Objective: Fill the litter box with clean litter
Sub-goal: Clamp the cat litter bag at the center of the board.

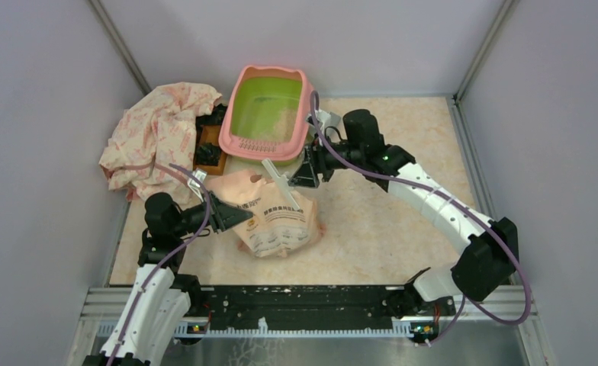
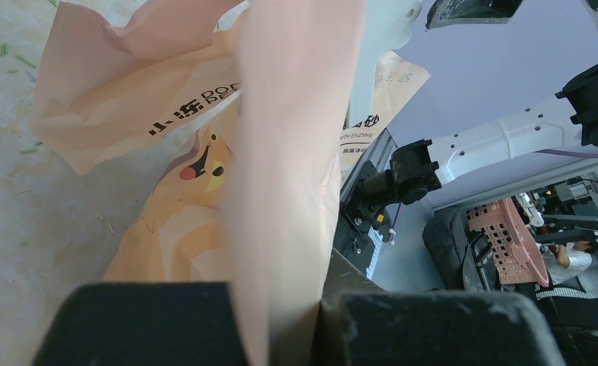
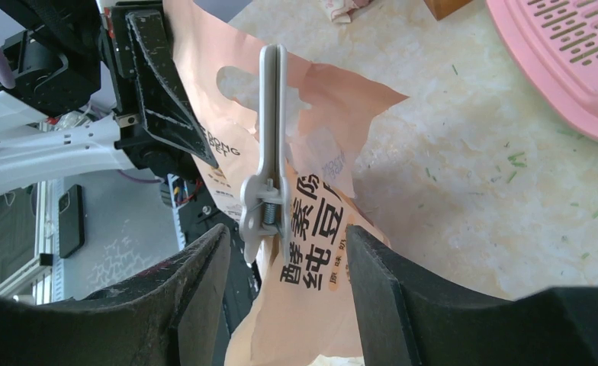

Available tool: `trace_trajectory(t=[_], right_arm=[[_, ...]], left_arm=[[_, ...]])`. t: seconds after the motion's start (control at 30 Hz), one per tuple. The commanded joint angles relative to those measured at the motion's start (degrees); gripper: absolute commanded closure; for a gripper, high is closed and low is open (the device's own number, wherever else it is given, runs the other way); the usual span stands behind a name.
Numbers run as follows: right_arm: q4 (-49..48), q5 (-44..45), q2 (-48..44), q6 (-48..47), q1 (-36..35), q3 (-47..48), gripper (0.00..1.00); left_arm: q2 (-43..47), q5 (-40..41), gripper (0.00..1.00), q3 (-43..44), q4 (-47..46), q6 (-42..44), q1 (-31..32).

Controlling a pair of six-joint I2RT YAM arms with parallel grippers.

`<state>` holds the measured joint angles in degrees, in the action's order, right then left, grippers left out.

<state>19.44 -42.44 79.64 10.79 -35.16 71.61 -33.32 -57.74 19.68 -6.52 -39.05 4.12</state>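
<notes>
Litter box (image 1: 269,114) at far centre, peach bag (image 1: 274,221) on its near side.
Left gripper (image 1: 231,214) is pressed together on the bag's upper left edge, pinching it; right gripper (image 3: 286,238) has its jaws spread on both sides of the grey clip (image 3: 268,145) at the bag's top.

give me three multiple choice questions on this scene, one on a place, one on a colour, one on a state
1. Where is the litter box relative to the bag?
A nearer the arms
B on top of it
C beyond it, on the far side

2. The litter box's inside is:
A blue
B lime green
C white

3. The clip is:
A clamped on the bag's top
B lying loose, off the bag
C in the litter box

Answers: C, the top view shows it past the bag; B, green shows within the pink rim; A, the right wrist view shows it pinching the bag's edge.
</notes>
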Motion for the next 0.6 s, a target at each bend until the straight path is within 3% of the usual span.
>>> trace_trajectory(t=[0.0, 0.37, 0.57], right_arm=[[-4.53, -1.07, -2.68, 0.73, -1.41, 0.21, 0.44], [-4.88, -0.47, -2.12, 0.73, -3.47, 1.06, 0.61], [-3.54, 0.96, -1.40, 0.04, -4.53, 2.04, 0.62]], left_arm=[[0.53, -1.42, 0.96, 0.62, -5.08, -0.55, -0.43], [0.62, -1.48, 0.96, 0.55, -5.07, -0.58, -0.43], [0.62, -1.59, 0.96, 0.53, -5.12, -0.60, -0.43]])
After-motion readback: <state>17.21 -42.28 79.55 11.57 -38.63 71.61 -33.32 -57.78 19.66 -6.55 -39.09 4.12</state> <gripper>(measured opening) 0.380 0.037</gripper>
